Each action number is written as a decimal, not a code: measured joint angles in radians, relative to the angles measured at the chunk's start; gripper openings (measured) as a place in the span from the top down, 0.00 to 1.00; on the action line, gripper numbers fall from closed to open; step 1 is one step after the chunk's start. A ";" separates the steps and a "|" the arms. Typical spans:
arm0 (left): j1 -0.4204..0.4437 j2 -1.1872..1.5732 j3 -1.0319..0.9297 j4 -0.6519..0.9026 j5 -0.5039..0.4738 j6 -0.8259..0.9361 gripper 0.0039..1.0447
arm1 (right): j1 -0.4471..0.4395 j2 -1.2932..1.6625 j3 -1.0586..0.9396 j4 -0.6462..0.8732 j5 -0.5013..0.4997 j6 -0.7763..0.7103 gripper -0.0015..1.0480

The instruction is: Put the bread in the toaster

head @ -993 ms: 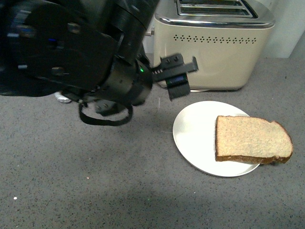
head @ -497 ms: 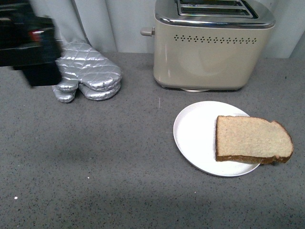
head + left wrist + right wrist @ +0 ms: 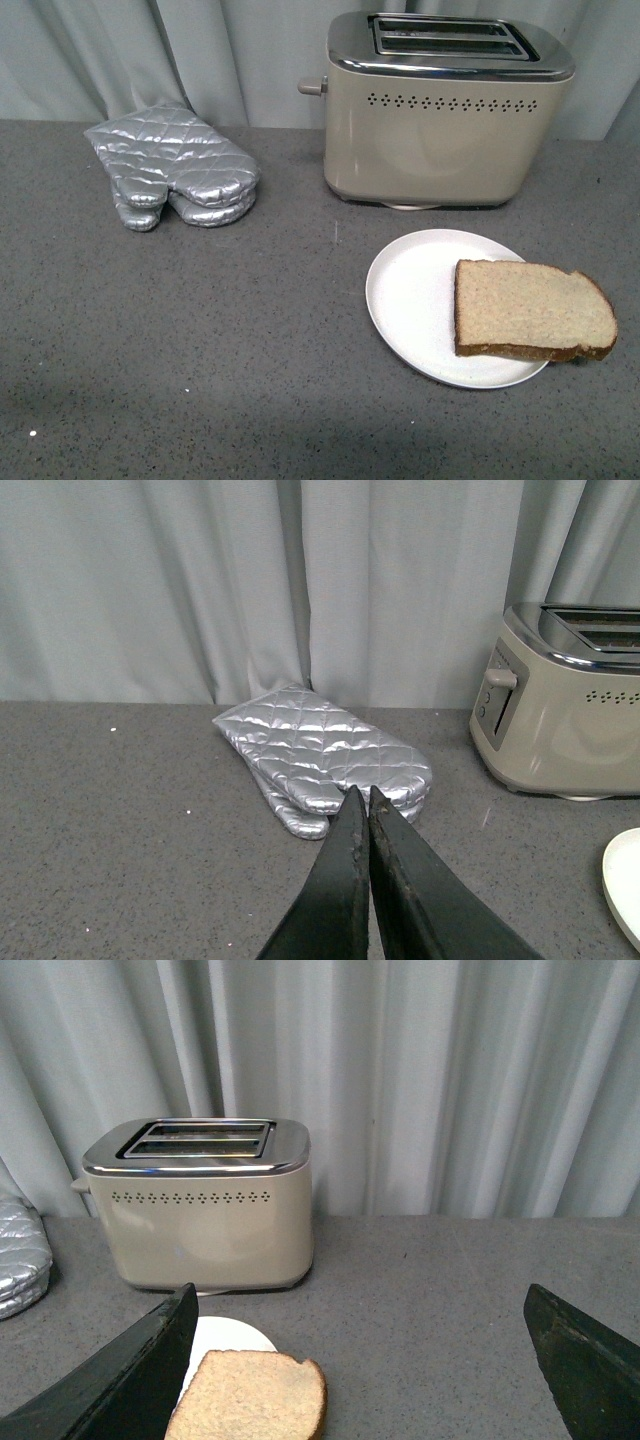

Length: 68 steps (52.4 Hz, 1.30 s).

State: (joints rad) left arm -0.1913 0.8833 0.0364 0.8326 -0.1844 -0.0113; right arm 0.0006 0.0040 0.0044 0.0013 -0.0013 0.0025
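Observation:
The bread (image 3: 530, 320) is a flat tan slice with a dark crust, lying on a white plate (image 3: 415, 300) and hanging over its right rim; the right wrist view shows the bread (image 3: 250, 1398) too. Behind the plate stands the beige toaster (image 3: 445, 105) with a chrome top and two empty slots, also seen as the toaster (image 3: 205, 1205) from the right wrist. Neither arm appears in the front view. My left gripper (image 3: 361, 795) is shut on nothing, pointing toward the silver mitt. My right gripper (image 3: 360, 1305) stands wide open, above the counter to the right of the bread.
A quilted silver oven mitt (image 3: 175, 170) lies at the back left of the grey counter (image 3: 200, 350); it shows as the mitt (image 3: 325, 755) in the left wrist view. A grey curtain (image 3: 200, 50) hangs behind everything.
The left arm, which filled the front view a second ago, has pulled away to the left and out of that view. The mitt is uncovered. The camera view has shifted slightly.

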 joint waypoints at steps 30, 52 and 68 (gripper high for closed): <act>0.187 -0.396 -0.018 -0.348 0.180 0.004 0.97 | 0.000 0.000 0.000 0.000 0.000 0.000 0.09; 0.189 -0.572 -0.019 -0.518 0.182 0.004 0.97 | 0.000 0.000 0.000 0.000 0.000 0.000 0.09; 0.189 -0.656 -0.018 -0.601 0.182 0.004 0.97 | 0.000 0.000 0.000 0.000 0.000 0.000 0.09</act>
State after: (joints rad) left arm -0.0025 0.2276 0.0181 0.2317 -0.0021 -0.0074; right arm 0.0006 0.0040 0.0044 0.0013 -0.0013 0.0025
